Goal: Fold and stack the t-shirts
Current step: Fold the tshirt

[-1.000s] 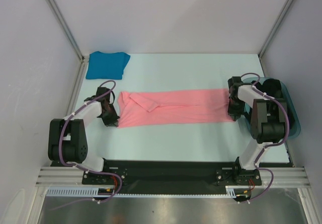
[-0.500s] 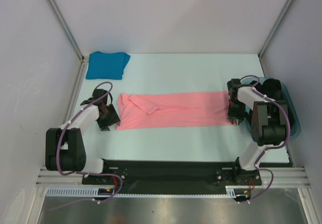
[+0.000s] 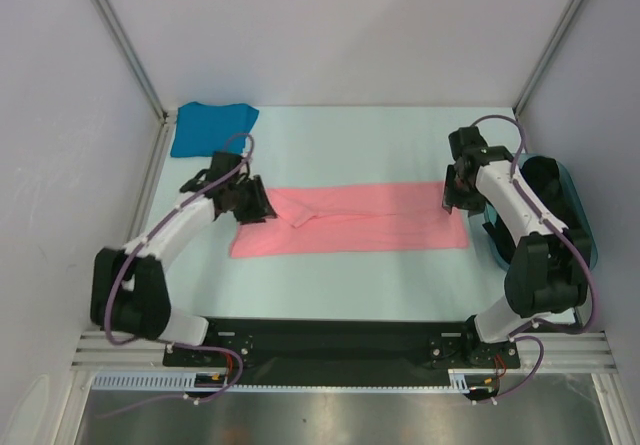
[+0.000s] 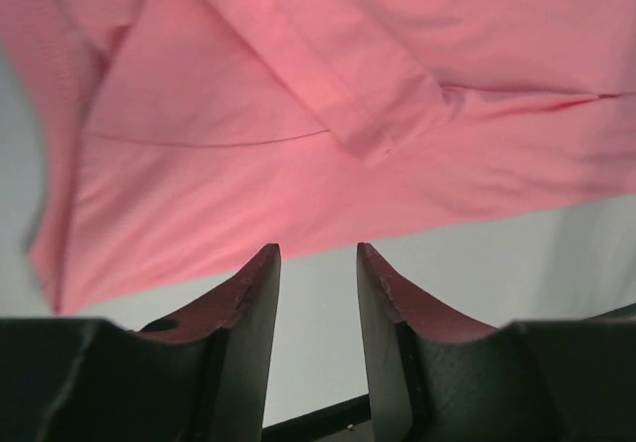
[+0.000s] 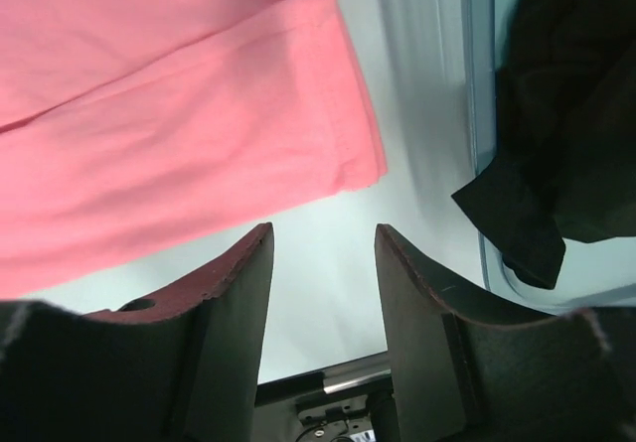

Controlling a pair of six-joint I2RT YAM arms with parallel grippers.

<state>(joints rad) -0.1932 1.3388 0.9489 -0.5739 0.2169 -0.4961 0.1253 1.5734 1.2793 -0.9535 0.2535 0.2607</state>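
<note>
A salmon pink t-shirt (image 3: 355, 217) lies flat across the table middle, folded lengthwise into a long strip, with a sleeve (image 4: 343, 74) folded over its left part. A teal-blue t-shirt (image 3: 210, 128) lies folded at the back left corner. My left gripper (image 3: 258, 203) hovers over the pink shirt's left end, open with nothing between its fingers (image 4: 253, 293). My right gripper (image 3: 452, 193) hovers above the shirt's right end, also open and empty; its wrist view shows the pink hem corner (image 5: 348, 154) beyond the fingertips.
A translucent teal plastic tub (image 3: 573, 215) sits at the right table edge with dark cloth (image 5: 556, 114) inside it. Vertical frame posts stand at both back corners. The black base rail (image 3: 330, 340) runs along the near edge.
Both grippers let go of the pink shirt's ends, opened, and moved up above them. The shirt now lies a little lower and flatter.
</note>
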